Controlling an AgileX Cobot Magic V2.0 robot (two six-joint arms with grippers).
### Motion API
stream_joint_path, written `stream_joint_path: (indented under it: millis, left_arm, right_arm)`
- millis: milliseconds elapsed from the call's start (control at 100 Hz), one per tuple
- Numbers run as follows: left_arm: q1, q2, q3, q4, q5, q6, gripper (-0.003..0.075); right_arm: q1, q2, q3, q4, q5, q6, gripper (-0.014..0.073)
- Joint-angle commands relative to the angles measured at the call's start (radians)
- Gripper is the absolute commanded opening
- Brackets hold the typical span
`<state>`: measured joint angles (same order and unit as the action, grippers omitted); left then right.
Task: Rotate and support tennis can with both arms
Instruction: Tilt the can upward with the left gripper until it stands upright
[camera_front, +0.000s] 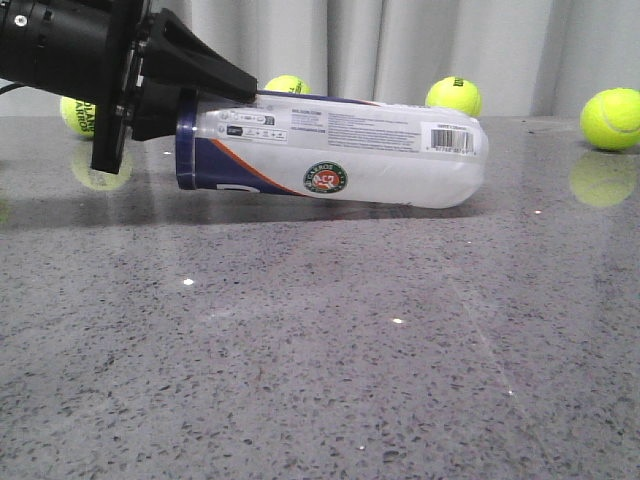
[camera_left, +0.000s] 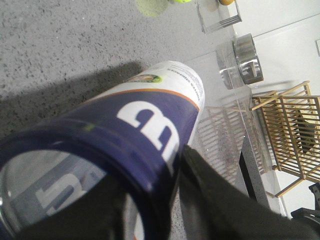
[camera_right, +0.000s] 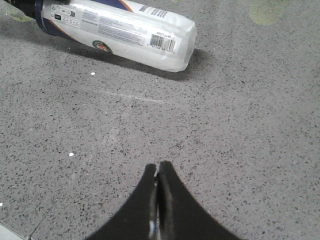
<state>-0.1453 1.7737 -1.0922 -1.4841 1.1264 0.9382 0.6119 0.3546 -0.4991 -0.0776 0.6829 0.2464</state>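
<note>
A grey speckled stone table (camera_front: 320, 380) with a slight gloss fills the scene, backed by pale pleated curtains (camera_front: 400, 45). Behind the tennis can (camera_front: 340, 150), four yellow tennis balls (camera_front: 611, 118) sit along the table's far edge, some mirrored faintly in the surface.

The tennis can lies on its side on the table, a long smooth plastic tube, frosted white toward its closed rounded end and navy at its open rim, with an orange stripe between the two. A round green-and-red logo (camera_front: 326, 179) faces the front camera, and a barcode (camera_front: 451, 138) sits near the closed end.

The left gripper (camera_front: 200, 88), matte black and angular with tapering fingers (camera_left: 220, 200), grips the can's navy rim: in the left wrist view one finger lies outside the wall and dark shapes show inside the mouth, so it is clamped on the rim. The right gripper (camera_right: 158, 172) hangs above bare table, well apart from the can, its two fingertips pressed together and holding nothing.
</note>
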Motion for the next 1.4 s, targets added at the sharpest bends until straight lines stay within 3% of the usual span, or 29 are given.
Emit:
stream_joint_path:
  millis: [0,90,240,350,580,1030,1180,1390]
  left_arm:
    - [-0.006,-0.04,-0.028,-0.064,0.059,0.002,0.0053]
    - [-0.006,-0.04,-0.028,-0.064,0.063,0.002,-0.0021]
    - [-0.006,-0.04,-0.028,-0.074,0.07,0.01,-0.002]
    - [-0.006,-0.043,-0.045,-0.127,0.143,0.104,-0.002]
    - [-0.006,-0.084,-0.199,-0.097,0.158,0.049,-0.002]
    - [-0.076,-0.151,-0.774,0.733,0.156,-0.468,-0.002]
    - [-0.163,-0.174,-0.802,0.98,0.156,-0.561,-0.002]
    - [-0.286,-0.181,-0.8,1.18,0.156,-0.614,-0.002]
  right_arm:
    - [0.001,0.007,-0.027,-0.018,-0.072,-0.003,-0.0069]
    - [0.001,0.007,-0.027,-0.018,-0.072,-0.003,-0.0069]
    - [0.001,0.007,-0.027,-0.018,-0.072,-0.003,-0.0069]
    - [0.001,0.007,-0.027,-0.018,-0.072,-0.003,-0.0069]
    - [0.001,0.007,-0.027,-0.018,-0.072,-0.003,-0.0069]
    - [0.001,0.007,-0.027,-0.018,-0.071,-0.003,-0.0069]
    - [0.001,0.007,-0.027,-0.019,-0.072,-0.003,-0.0069]
    - [0.001,0.007,-0.027,-0.019,-0.071,-0.003,-0.0069]
